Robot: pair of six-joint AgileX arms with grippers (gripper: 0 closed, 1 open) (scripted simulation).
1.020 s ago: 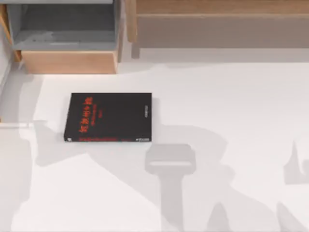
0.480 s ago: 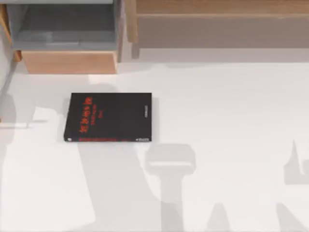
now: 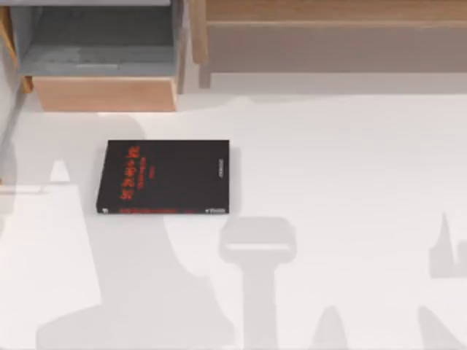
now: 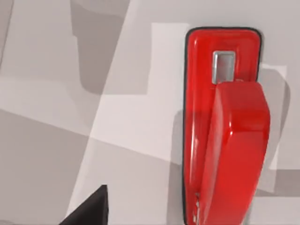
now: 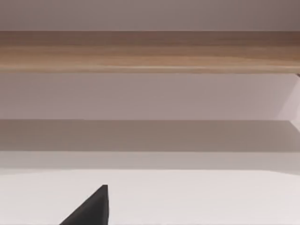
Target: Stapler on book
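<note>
The black book (image 3: 164,177) with red lettering lies flat on the white table (image 3: 350,168), left of centre in the top view. In the left wrist view the bright red stapler (image 4: 225,131) lies lengthwise on the white table surface, its metal slot showing near one end. A dark tip of my left gripper (image 4: 91,208) shows at that view's edge, beside the stapler and apart from it. A dark tip of my right gripper (image 5: 91,208) hangs over bare table, facing a wooden ledge (image 5: 150,51).
A wooden cabinet with an open grey compartment (image 3: 102,65) stands at the back left, just behind the book. A long wooden shelf (image 3: 328,36) runs along the back right. Arm shadows fall across the front of the table.
The broad shadow at the left of the top view has shifted left across the table in front of the book. The book has not moved.
</note>
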